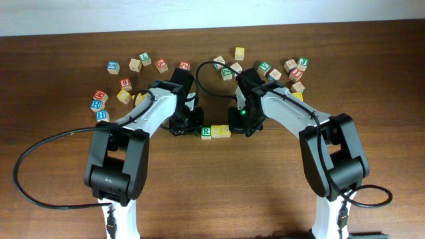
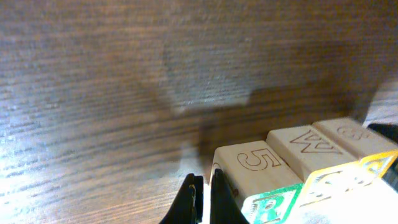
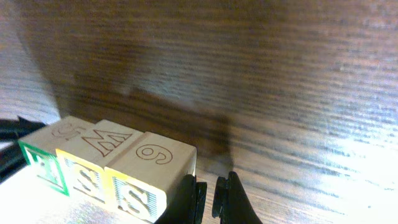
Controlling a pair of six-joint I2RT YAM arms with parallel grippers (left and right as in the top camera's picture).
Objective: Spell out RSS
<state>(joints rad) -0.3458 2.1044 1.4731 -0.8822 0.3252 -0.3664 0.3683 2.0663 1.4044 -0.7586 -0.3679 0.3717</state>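
The green R cube (image 1: 206,132) and two yellow S cubes (image 1: 216,131) sit touching in a row reading RSS, directly between your jaws. The left jaws are shut and empty just beside the R, and the right jaws are shut and empty just beside the last S (image 3: 134,199). The spelling looks finished, so I judge you need only draw both jaws straight off without nudging a cube. Bare table (image 1: 212,192) lies open on the near side of the jaws; loose cubes (image 1: 136,64) crowd the far side.
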